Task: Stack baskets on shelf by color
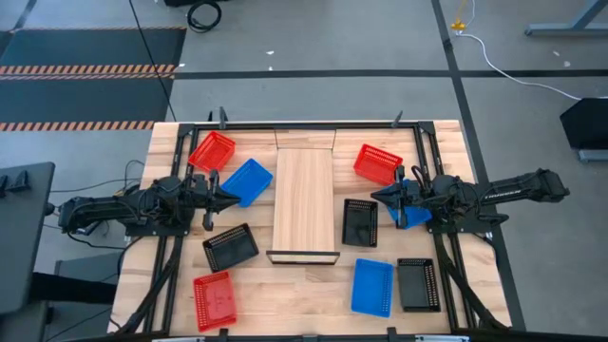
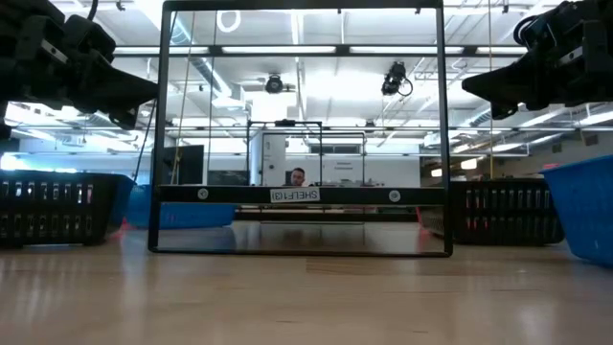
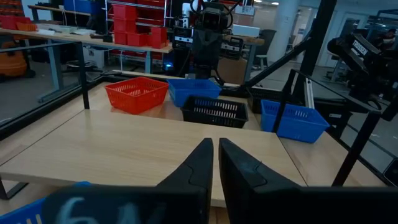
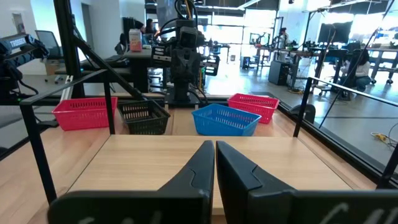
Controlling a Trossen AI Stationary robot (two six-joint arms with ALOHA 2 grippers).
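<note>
Both arms hover above the planked wooden worktop (image 1: 313, 285), facing each other across the long light-wood shelf board (image 1: 304, 204), which carries nothing. The left tool (image 1: 231, 198) has its two dark fingers pressed together, tips just above the blue perforated plastic basket (image 1: 248, 180) on its side of the shelf. A red mesh basket (image 1: 211, 151) sits just behind and to one side of that tool, a black mesh basket (image 1: 230, 247) lies on its other side, and another red basket (image 1: 215, 299) is farther off near the worktop's front edge.

The right tool (image 1: 377, 196) is closed as well, empty, its tip over the far end of a black basket (image 1: 360, 222) that lies against the shelf's side. A blue basket (image 1: 412, 211) hides partly beneath that arm; a red one (image 1: 378, 163) lies just beside the tip.

The overhead camera shows the front pair, blue (image 1: 371, 287) beside black (image 1: 418, 284). The table-level camera adds the shelf's thin black metal frame (image 2: 302, 134) standing upright, with both arms held clear above the wood. From the left wrist, the closed fingers (image 3: 198, 168) point across the shelf top (image 3: 143, 149) at the opposite baskets.
</note>
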